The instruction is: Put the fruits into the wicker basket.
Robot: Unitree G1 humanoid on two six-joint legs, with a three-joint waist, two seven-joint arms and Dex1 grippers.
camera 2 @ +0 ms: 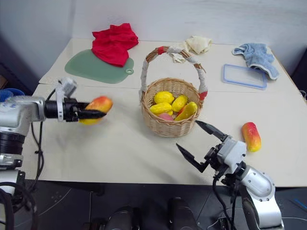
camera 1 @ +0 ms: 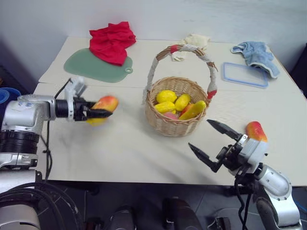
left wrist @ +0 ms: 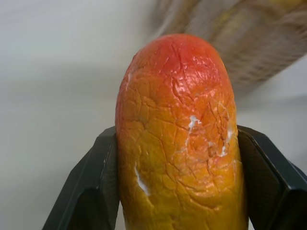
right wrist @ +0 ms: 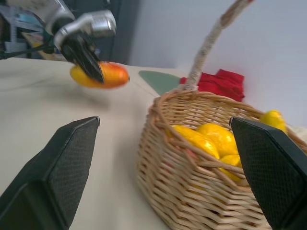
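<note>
Left gripper: the two black fingers are clamped on a mango, one on each flank of the fruit. In the left wrist view the mango stands between the fingers, red at its far end and yellow-orange toward the fingers, with a cracked surface. The fruit is held clear of the table, to the left of the basket and well apart from it.

Right gripper: the fingers stand wide apart with nothing between them. It hovers over the near edge of the table, just in front of the basket and pointing toward it. In the right wrist view the basket wall lies between the two fingers.

Second mango: lying on the table to the right of the basket, beside the right gripper, not touched by it.

Basket: round woven wicker, upright near the table's middle, tall arched handle wrapped in pale cloth with red bands. It holds several small yellow fruits.

Far side of the table: a green cutting board with a red cloth lying partly on it, a cream cloth behind the basket handle, a clear lid with a blue rim, and a blue cloth beside it.
</note>
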